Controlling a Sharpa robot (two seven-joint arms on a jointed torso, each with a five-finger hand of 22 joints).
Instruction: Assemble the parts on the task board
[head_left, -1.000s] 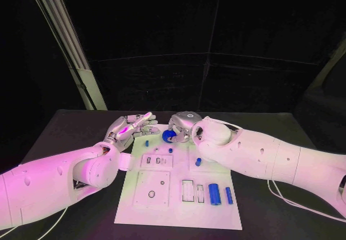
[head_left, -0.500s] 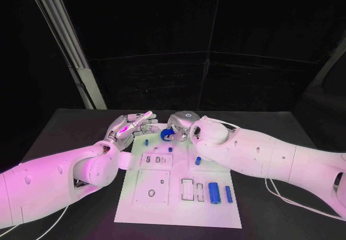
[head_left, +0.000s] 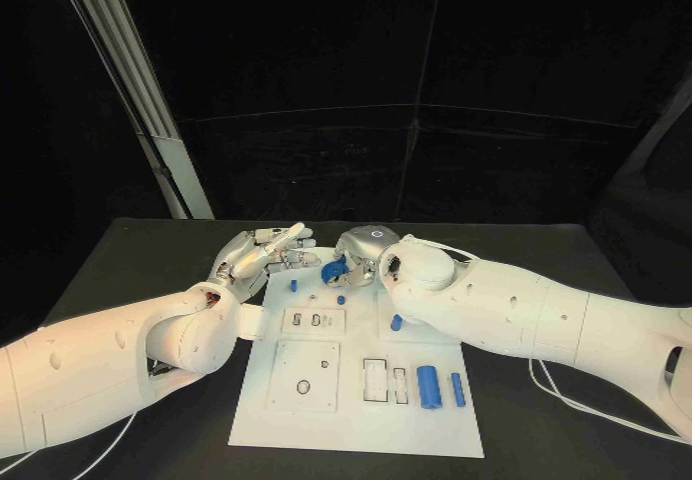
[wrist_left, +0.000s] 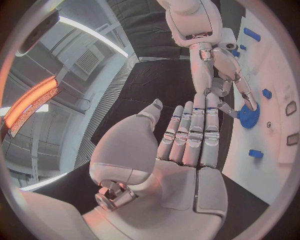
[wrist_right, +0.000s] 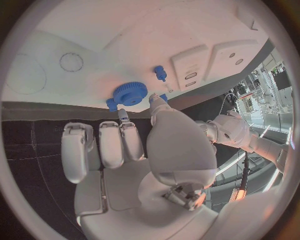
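Precision matters most for the step in hand, which I judge to be seating the blue gear (head_left: 336, 268) at the far end of the task board (head_left: 361, 420). The right hand (head_left: 368, 250) pinches the gear between thumb and a fingertip, the other fingers curled down alongside; in the right wrist view the gear (wrist_right: 130, 93) sits at the board's far edge, touching or nearly touching the white surface. To do this well, the hand should keep the gear flat to the board, line its centre hole up over whatever post or socket is meant for it, and lower it straight without tilting, since a toothed disc cocked on a post would likely jam. The left hand (head_left: 260, 250) is empty, its fingers straight and close together, hovering just beside the board's far left corner; it could steady the board if the plate slides.

The gear is a thin toothed disc of blue plastic with a small hub. The board is a smooth white plate with raised panels and slots. On it lie a short blue cylinder (head_left: 428, 383), a slimmer blue pin (head_left: 459, 390), and small blue pegs (head_left: 397, 322) nearer the gear. The table (head_left: 130, 250) is matte black.
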